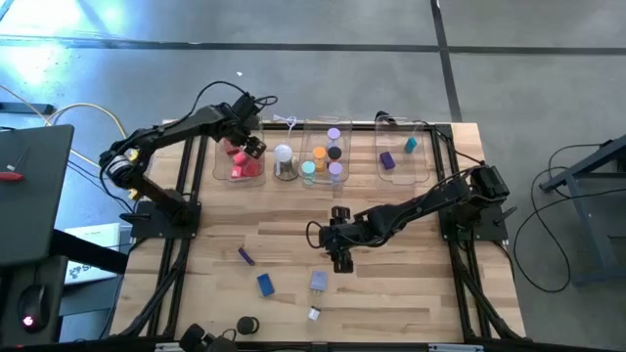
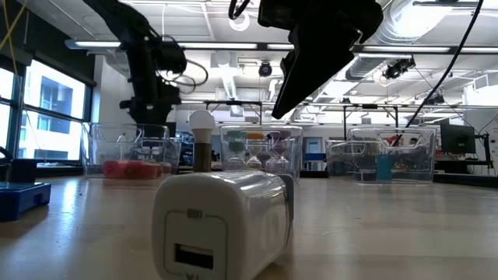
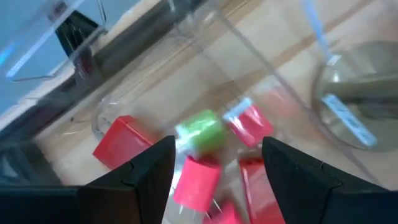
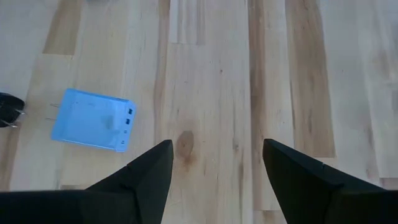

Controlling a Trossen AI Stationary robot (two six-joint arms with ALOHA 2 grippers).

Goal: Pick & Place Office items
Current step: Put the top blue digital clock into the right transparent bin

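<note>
My left gripper (image 1: 251,147) (image 3: 219,142) hangs open over the left clear bin (image 1: 223,174). Below it, on the bin's floor, lie red blocks (image 3: 121,142), a pink piece (image 3: 196,182) and a green piece (image 3: 200,130). My right gripper (image 1: 340,258) (image 4: 217,146) is open above bare wood near the table's middle, with a light blue flat block (image 4: 93,119) off to one side. Loose on the near half of the table lie a purple piece (image 1: 245,255), a blue block (image 1: 265,285), a small white piece (image 1: 314,313) and a black disc (image 1: 246,324).
Three clear bins stand along the far edge: the middle one (image 1: 323,156) holds coloured cylinders, the right one (image 1: 403,156) a purple and a teal piece. A white dome on a silvery base (image 1: 284,159) stands between the left and middle bins. A white charger (image 2: 222,222) lies close to the low camera.
</note>
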